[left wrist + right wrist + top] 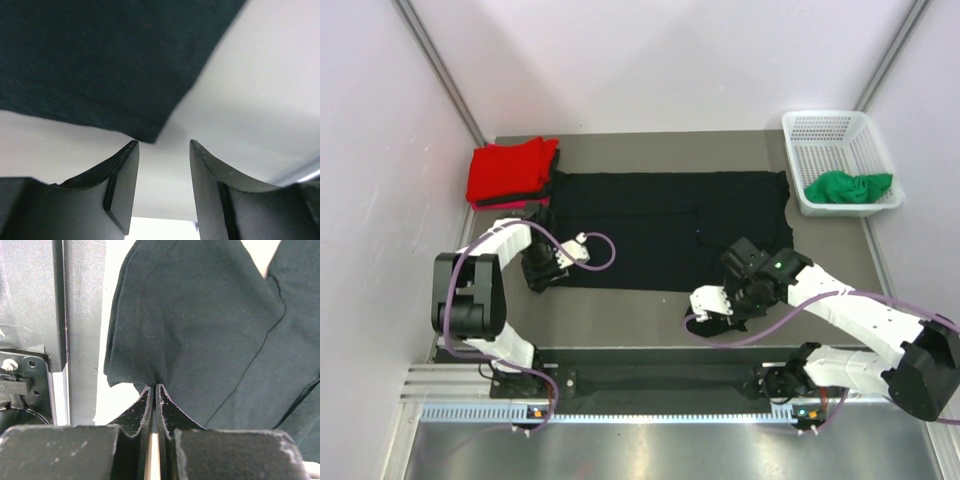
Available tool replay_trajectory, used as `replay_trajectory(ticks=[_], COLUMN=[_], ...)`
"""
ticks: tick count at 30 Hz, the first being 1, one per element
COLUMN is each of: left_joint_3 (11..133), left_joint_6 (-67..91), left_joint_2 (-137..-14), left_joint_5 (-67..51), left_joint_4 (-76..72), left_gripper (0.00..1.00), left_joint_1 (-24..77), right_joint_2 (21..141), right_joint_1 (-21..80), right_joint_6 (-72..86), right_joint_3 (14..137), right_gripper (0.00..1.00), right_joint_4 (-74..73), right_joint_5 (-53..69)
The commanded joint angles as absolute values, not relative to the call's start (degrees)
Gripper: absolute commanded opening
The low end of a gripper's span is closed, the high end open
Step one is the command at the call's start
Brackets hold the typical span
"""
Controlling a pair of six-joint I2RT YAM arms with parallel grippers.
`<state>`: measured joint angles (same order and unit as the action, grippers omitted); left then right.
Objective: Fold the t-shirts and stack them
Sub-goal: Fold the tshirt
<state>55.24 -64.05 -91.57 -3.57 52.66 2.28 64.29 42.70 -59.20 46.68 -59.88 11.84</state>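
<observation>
1. The table (620, 320) fills the middle of the top view. On my reading the job is over halfway done.
2. The black t-shirt (660, 225) lies across the centre of the frame, mostly flat and not yet folded. This is the one I am working on.
3. The red t-shirt (510, 170) sits folded at the upper left, touching the black one's corner. A thin edge of other cloth shows under it, and I cannot tell what it is.
4. The white basket (830, 135) stands at the upper right, apart from the black shirt.
5. The green t-shirt (848, 187) lies crumpled inside that basket, so it remains to be done.
6. The right gripper (153, 387), at the lower right of the black shirt, has its fingers pressed together on a fold of the shirt's edge.
7. The left gripper (164, 145), at the shirt's lower left, has its fingers apart with nothing between them. The shirt's corner lies just ahead of the tips.
8. I judge the left side needs a hold before any fold.
</observation>
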Motion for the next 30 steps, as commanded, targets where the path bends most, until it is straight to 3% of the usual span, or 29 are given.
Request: replay_trajectory(ticks=[1,11,17,18,30], left_joint_3=[55.54,56.08,55.90,56.07,64.41], left_joint_6=[-66.45,-66.53,-66.36,-66.27,-67.42], left_joint_2=[-93.42,-95.45,-97.56,-97.56,-92.73], left_joint_5=[-3.52,-3.69,-3.51,-3.69,-7.11], left_joint_4=[48.52,47.55,49.04,49.83,59.14], left_gripper=[0.50,0.50,0.02,0.00,0.00], left_joint_1=[1.50,1.49,1.41,1.41,1.23], right_joint_2=[64.42,63.90,63.46,63.20,59.42], right_joint_1=[41.84,40.52,39.47,38.85,27.61], right_joint_6=[-58.62,-58.36,-58.10,-58.10,-56.34], right_joint_3=[49.13,47.90,47.11,47.20,54.49], right_gripper=[0.00,0.00,0.00,0.00,0.00], right_joint_4=[-61.43,-61.00,-60.82,-60.82,-63.10], right_joint_5=[11.51,11.87,11.87,11.78,10.63])
